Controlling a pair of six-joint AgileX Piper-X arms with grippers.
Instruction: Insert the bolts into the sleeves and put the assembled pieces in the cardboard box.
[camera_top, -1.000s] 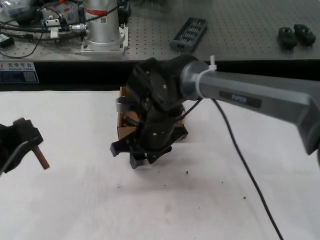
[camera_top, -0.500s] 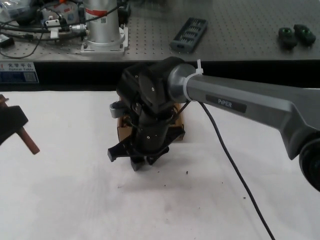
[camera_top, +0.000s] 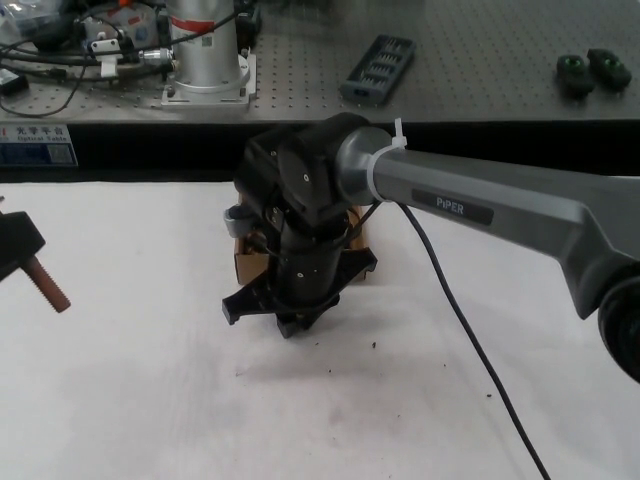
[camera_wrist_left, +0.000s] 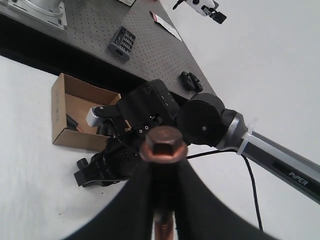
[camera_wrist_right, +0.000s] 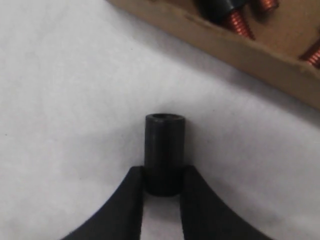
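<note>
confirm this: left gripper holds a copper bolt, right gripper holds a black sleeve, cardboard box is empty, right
Not empty: the right wrist view shows copper-threaded pieces in the cardboard box. The left gripper does hold the copper bolt, the right gripper the black sleeve.

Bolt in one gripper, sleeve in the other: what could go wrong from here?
The right gripper pinches the sleeve only at one end, so it may tilt or slip when the bolt pushes in. The bolt hangs tilted in the left gripper, far from the sleeve; misaligned axes could jam. The right gripper is also close to the cardboard box and might nudge it.
</note>
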